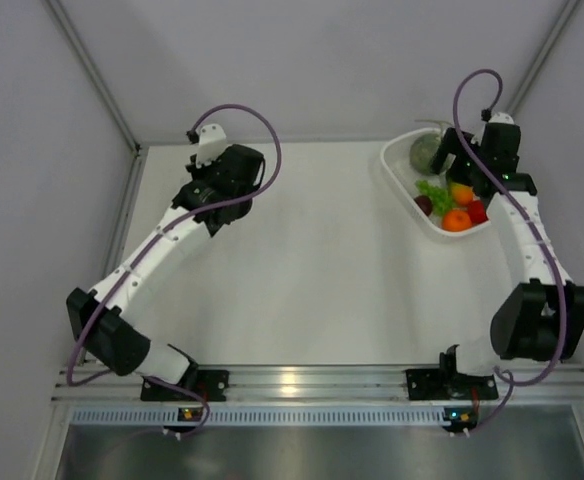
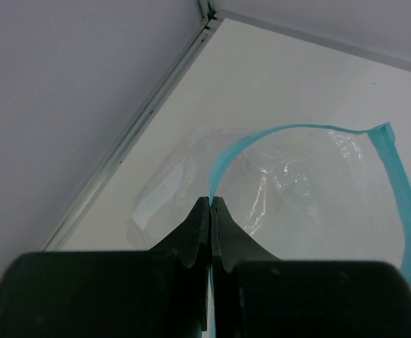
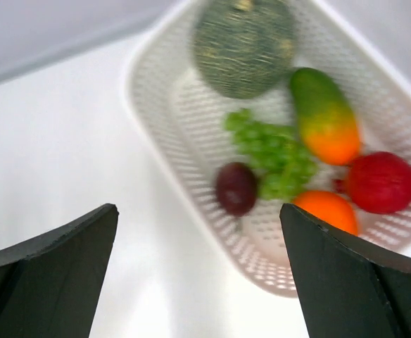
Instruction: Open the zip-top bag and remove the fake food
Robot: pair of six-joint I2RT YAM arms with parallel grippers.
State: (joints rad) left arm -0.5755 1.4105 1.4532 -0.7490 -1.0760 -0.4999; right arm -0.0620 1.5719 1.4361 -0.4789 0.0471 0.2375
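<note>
The white table [image 1: 302, 270] is filling most of the top view. The left arm [image 1: 152, 255] is reaching from the bottom left up toward the upper left. The right arm [image 1: 532, 240] is reaching up along the right side toward the upper right corner.

The white basket [image 1: 393, 172] with little holes is sitting at the upper right of the top view, just beside the end of the right arm. All the fake food is lying inside it.

The zip-top bag [image 2: 311, 190] is showing in the middle and right of the left wrist view, clear and crinkly, over the white table. Its blue zip strip [image 2: 405, 211] is bending in a big curve from the middle, across the top and down the right side. The left gripper [image 2: 212, 202] is pinching this strip with its two fingers pressed tight together.

The right gripper [image 3: 197, 211] is hanging over the basket. Its fingers [image 3: 65, 260] are standing wide apart and are gripping nothing.

In the right wrist view, the grey-green melon [image 3: 244, 46] is sitting at the top. The green-orange piece [image 3: 323, 116] is lying right of the middle. The leafy green [image 3: 276, 151] is in the middle. The red ball [image 3: 381, 182] is at the right edge. The orange ball [image 3: 330, 210] is just below it to the left. The dark red piece [image 3: 236, 186] is lying left of the leafy green, touching it.
</note>
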